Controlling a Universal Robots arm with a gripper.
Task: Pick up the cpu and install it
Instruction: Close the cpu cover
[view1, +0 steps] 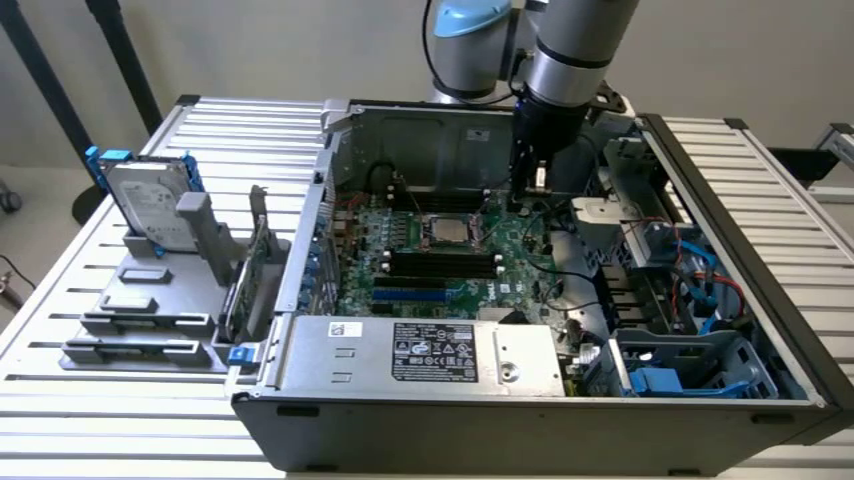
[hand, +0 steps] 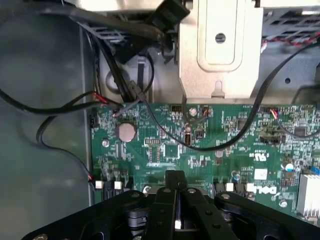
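I see the gripper (view1: 534, 198) closed, fingers together, beside the socket (view1: 447, 232); what I take for the cpu (view1: 134, 298) sits in the socket on the motherboard

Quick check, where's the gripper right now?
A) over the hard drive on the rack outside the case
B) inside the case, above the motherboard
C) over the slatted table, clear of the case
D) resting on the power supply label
B: the exterior view shows the gripper hanging inside the open case, and the wrist view looks straight at the green motherboard.
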